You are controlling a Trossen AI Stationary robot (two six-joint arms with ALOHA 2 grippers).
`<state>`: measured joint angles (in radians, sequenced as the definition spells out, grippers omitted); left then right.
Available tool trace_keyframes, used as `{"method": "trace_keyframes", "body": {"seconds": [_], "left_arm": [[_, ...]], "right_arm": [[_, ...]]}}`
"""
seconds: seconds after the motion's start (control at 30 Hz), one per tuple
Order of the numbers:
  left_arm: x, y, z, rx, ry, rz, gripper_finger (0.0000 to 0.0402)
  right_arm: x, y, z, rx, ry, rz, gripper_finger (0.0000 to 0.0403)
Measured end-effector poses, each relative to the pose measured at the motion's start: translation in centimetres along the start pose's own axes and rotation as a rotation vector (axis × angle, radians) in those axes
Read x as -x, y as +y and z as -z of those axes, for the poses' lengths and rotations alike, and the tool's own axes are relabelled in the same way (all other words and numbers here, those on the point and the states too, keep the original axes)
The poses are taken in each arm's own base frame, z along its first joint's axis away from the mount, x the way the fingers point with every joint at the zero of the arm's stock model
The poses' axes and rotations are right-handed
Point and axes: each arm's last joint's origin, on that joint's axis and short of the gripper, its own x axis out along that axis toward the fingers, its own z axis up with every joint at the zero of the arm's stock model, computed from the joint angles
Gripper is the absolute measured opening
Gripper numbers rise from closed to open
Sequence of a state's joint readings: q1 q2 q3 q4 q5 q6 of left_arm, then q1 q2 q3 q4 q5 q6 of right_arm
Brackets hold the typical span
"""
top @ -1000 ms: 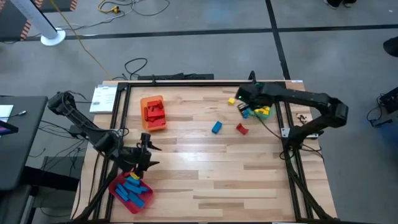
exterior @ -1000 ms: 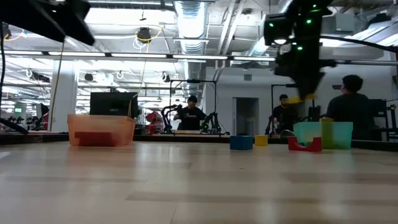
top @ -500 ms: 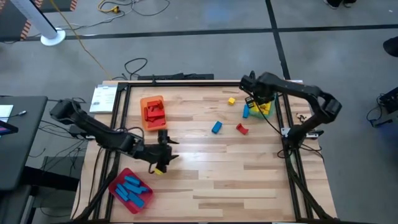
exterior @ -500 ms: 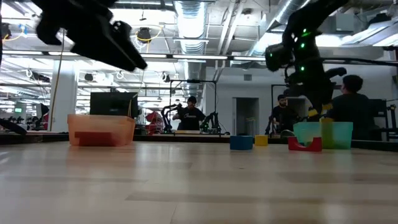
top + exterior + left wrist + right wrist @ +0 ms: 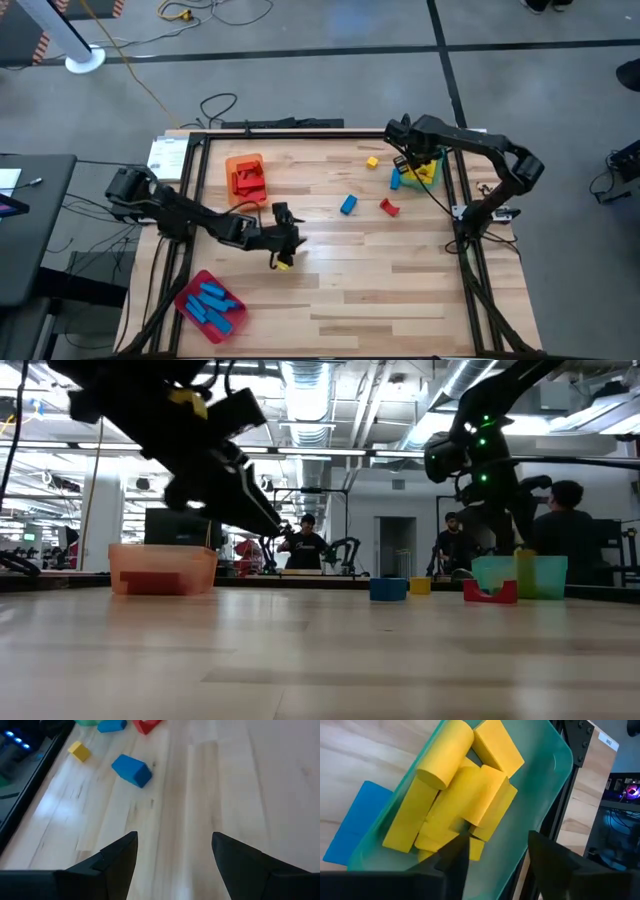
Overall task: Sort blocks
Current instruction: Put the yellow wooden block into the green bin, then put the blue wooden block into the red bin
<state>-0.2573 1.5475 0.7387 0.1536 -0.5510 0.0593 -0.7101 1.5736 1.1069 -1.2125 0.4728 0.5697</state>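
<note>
Yellow blocks fill the green tray under my right gripper, jaws open. My left gripper hovers mid-desk, jaws open and empty.

Colours on the pale striped wood counter

Orange tray holds red blocks; red tray, blue blocks; green tray, yellow blocks. Loose: a blue block, a red block, a yellow block.

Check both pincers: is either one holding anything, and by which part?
Nothing is held. The left pincer stands open over bare table. The right pincer stands open above the green tray, and the yellow blocks lie loose inside it.
</note>
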Motion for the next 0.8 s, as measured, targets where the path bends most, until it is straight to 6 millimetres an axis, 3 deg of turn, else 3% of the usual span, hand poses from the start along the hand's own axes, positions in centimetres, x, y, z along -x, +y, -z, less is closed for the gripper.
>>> {"method": "trace_keyframes", "body": {"seconds": [0.17,0.3,0.8], "left_arm": [[-1.6,0.9,-0.4,0.09,-0.071,0.01,0.0251],[-3.1,1.5,-0.6,0.208,-0.131,0.082,0.0251],[-10.0,2.8,-2.6,0.297,-0.13,0.053,0.0251]], "right_arm": [[0.5,-0.4,0.2,-0.016,-0.02,-0.013,0.0257],[1.6,-0.5,0.7,-0.032,-0.063,-0.039,0.0278],[8.0,0.9,5.6,0.07,-0.353,-0.263,0.0282]]}}
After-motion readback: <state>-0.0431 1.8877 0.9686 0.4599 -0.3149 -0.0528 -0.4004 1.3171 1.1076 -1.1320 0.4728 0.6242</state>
